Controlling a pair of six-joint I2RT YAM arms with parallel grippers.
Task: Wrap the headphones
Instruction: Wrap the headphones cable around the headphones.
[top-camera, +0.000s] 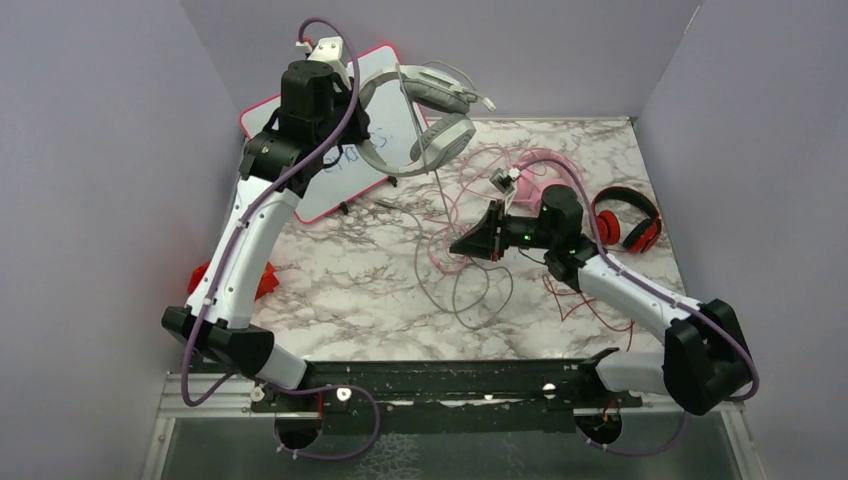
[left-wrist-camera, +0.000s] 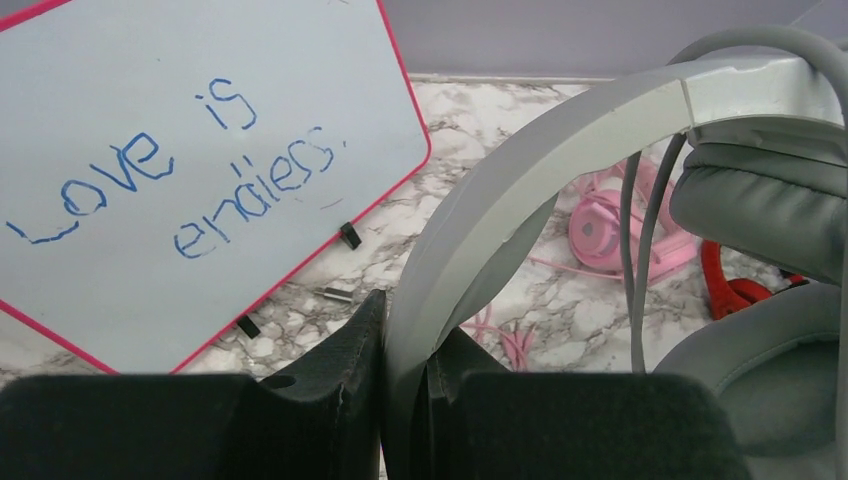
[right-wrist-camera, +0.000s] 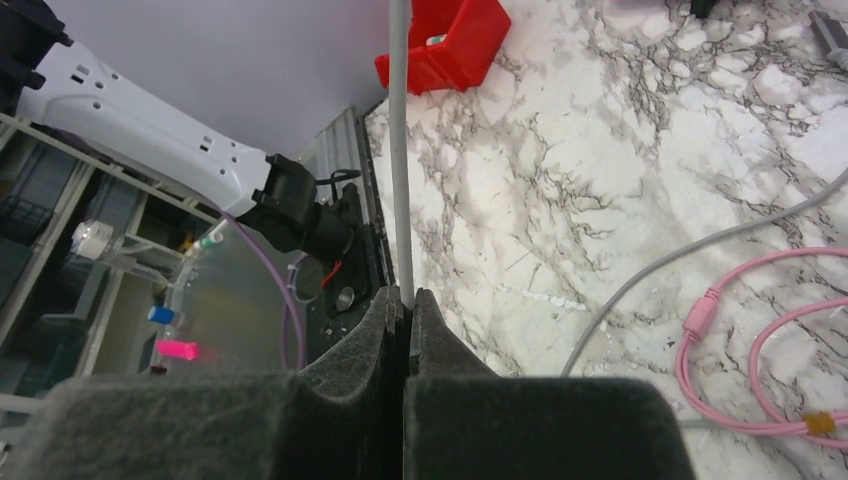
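Observation:
My left gripper (top-camera: 350, 97) is raised at the back left and shut on the headband of the grey/white headphones (top-camera: 432, 112). In the left wrist view the headband (left-wrist-camera: 560, 150) runs up from between my shut fingers (left-wrist-camera: 405, 345). My right gripper (top-camera: 457, 243) is shut on their thin grey cable (right-wrist-camera: 400, 150), which hangs taut from the cups and loops loosely on the table (top-camera: 470, 300). The pink headphones (left-wrist-camera: 610, 225) lie behind my right arm, their pink cable (top-camera: 470, 190) spread in loops. The red-and-black headphones (top-camera: 625, 218) lie at the right.
A pink-edged whiteboard (top-camera: 330, 170) with blue writing lies at the back left under the raised headphones. A red bin (top-camera: 262, 280) sits at the table's left edge. A thin red cable (top-camera: 585, 305) trails near my right arm. Purple walls enclose three sides.

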